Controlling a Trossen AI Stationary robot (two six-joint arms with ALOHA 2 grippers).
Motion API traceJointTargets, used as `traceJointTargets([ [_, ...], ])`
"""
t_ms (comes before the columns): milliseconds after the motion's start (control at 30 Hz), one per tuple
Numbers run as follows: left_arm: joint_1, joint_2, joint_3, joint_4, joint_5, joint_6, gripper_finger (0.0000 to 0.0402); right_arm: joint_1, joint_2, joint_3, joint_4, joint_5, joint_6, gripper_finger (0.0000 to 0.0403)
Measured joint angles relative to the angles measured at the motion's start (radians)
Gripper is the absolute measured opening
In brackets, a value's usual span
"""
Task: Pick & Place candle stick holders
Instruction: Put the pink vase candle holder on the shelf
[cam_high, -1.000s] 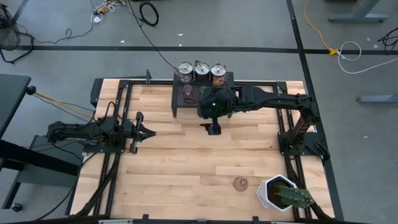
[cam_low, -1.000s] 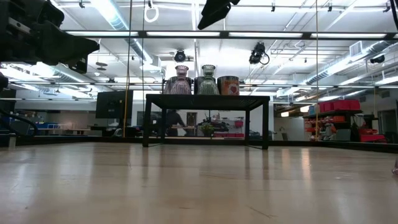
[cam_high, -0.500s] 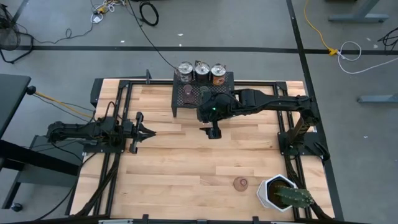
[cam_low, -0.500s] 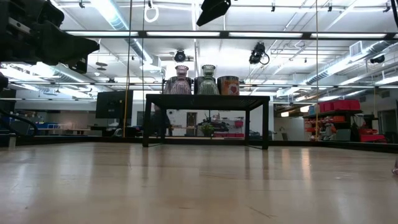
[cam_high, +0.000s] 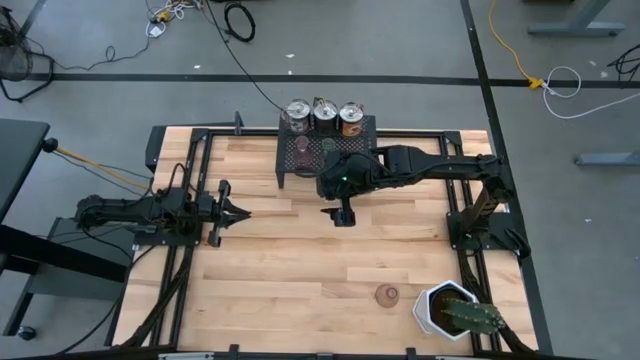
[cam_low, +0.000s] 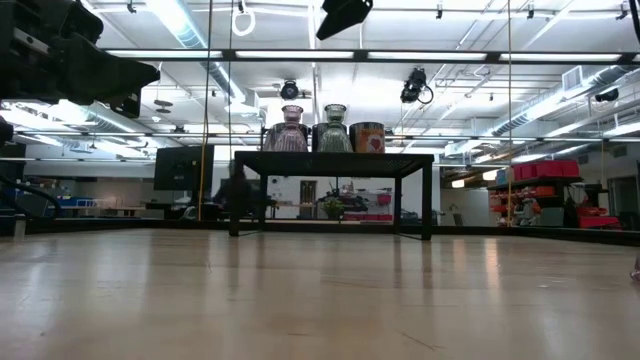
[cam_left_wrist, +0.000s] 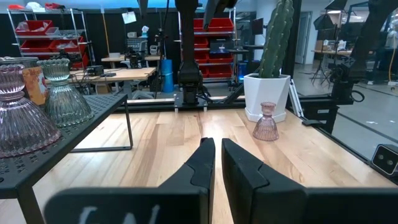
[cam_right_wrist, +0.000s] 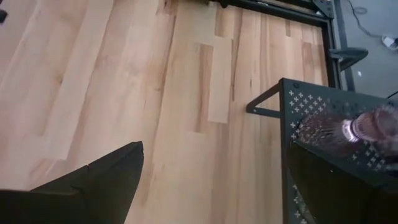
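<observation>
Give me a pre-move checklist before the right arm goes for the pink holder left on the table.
1. Right gripper open and empty: ok, jaws wide over bare wood beside the black mesh rack.
2. Target in sight: ok, a pink glass holder stands upright beside the white cactus pot.
3. Path from gripper to holder free: ok, only bare table between them.
4. Left gripper out of the way: ok, shut, parked at the left side.
5. Room on the rack: cannot tell; three metallic cans fill the far edge and a pink cup sits nearer.
</observation>
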Motion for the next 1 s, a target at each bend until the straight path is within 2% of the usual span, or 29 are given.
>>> traceJointTargets([
  [533, 0.000, 0.000, 0.000, 0.000, 0.000, 0.000, 0.0034, 0.035, -0.034, -0.030, -0.075, -0.025, 0.026, 0.0391],
  [1000, 0.000, 0.000, 0.000, 0.000, 0.000, 0.000, 0.0034, 0.136, -0.288, -0.422, 0.090, -0.030, 0.016, 0.0391],
])
